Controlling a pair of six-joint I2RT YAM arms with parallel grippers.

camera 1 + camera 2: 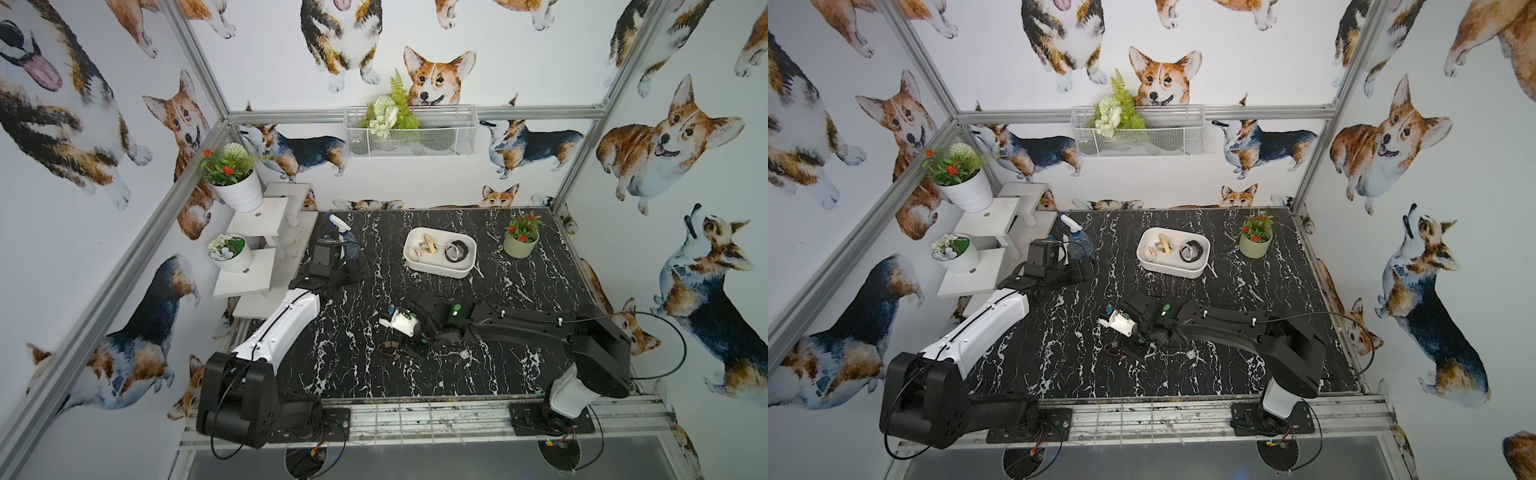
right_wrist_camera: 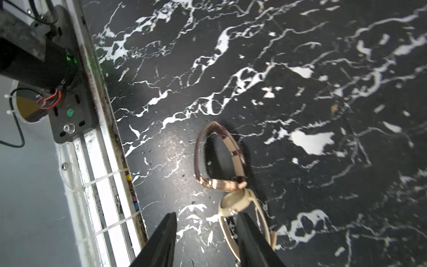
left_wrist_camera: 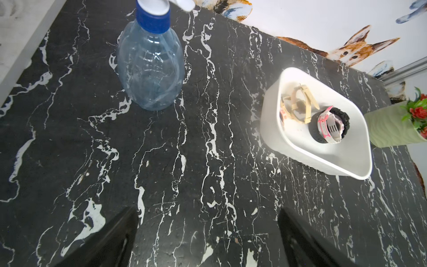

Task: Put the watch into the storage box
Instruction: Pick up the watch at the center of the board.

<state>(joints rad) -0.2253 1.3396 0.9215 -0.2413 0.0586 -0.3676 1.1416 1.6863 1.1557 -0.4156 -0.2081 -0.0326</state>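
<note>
My right gripper (image 2: 206,216) stands partly open just over the table (image 2: 161,161). Its two black fingers (image 2: 161,240) are apart and nothing is clamped between them. The cream watch (image 2: 233,201) lies on the table right at them: its round case sits just past the tips, and its strap runs back along the inner side of one finger (whether strap and finger actually touch, I cannot tell). Right against that case, a little farther out, lies the brown-strapped watch (image 2: 220,185), with a rose-gold case and its strap closed into a loop. Both watches are in the near half of the table, about midway between its left and right edges. In both top views the brown loop shows just beside my fingertips.

My left gripper (image 3: 208,211) is spread wide and holds nothing, with only bare marble between its tips. It hangs over the far half of the table near the left edge. The clear spray bottle (image 3: 150,69) with the blue collar stands upright ahead of it, toward the far left corner.

The storage box (image 1: 436,271) sits in the far half of the table, about midway between its left and right edges and well apart from both grippers and from the two watches on the table. Inside it are a cream-and-gold watch (image 3: 300,104), a black watch (image 3: 344,118) and a pink-and-white watch (image 3: 330,127) that leans on the black one. The green pot (image 3: 390,127) of red flowers stands just beside the box's right end, toward the far right corner.
</note>
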